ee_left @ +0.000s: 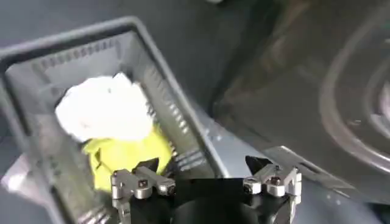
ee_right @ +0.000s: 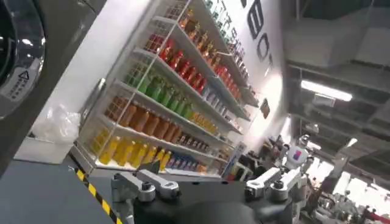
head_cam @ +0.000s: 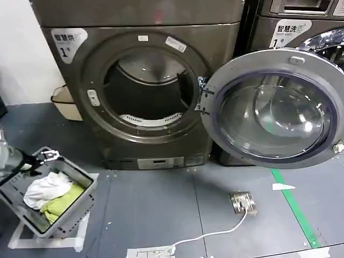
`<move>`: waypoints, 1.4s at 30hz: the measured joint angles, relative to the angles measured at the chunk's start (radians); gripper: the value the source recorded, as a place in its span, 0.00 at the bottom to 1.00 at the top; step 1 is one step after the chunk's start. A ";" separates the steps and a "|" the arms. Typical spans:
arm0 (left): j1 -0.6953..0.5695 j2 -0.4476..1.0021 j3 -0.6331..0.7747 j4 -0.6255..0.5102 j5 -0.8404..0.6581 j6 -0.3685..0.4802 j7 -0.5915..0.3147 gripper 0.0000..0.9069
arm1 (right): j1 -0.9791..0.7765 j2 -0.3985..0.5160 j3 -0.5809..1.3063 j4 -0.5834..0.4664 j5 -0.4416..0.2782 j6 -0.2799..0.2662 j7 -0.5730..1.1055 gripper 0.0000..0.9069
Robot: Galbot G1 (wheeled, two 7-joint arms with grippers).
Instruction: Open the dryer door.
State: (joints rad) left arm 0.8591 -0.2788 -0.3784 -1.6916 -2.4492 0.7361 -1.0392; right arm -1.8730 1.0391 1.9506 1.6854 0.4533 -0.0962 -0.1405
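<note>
At the dryer front | dryer door (head_cam: 274,107) swung wide, task looks done | your left pincer (ee_left: 206,181) hangs spread, empty, over laundry basket (ee_left: 177,106) | right pincer (ee_right: 210,187) spread, aimed away.

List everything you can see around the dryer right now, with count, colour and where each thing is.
dryer: one, dark grey-brown, straight ahead, drum opening exposed
dryer door: one, silver rim with glass centre, swung fully open to the right of the opening
second machine: one, dark, behind the open door
basket: one, grey, on the floor at front left
white cloth: one, in the basket
yellow-green cloth: one, in the basket beside the white one
power socket: one, metal, on the floor, white cable trailing forward
green tape line: one, on the floor at right
drinks shelves: one rack, many coloured bottles, seen in the right wrist view
left gripper: open, above the basket's edge
right gripper: open, pointing toward the shelves
</note>
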 joint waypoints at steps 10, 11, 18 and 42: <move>-0.013 0.010 0.038 0.047 -0.071 0.000 -0.082 1.00 | 0.001 0.003 0.005 -0.011 0.008 0.007 -0.002 1.00; -0.013 0.011 0.041 0.052 -0.068 0.000 -0.083 1.00 | 0.001 0.005 0.004 -0.011 0.008 0.009 -0.003 1.00; -0.010 0.018 0.043 0.067 -0.080 0.000 -0.088 1.00 | 0.016 0.013 -0.007 -0.006 -0.006 0.013 -0.006 1.00; -0.005 0.002 0.037 0.095 -0.127 0.000 -0.106 1.00 | 0.017 0.020 -0.007 -0.015 0.009 0.018 -0.005 1.00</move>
State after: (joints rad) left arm 0.8538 -0.2773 -0.3416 -1.5961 -2.5765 0.7363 -1.1447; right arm -1.8564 1.0587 1.9435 1.6706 0.4620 -0.0779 -0.1452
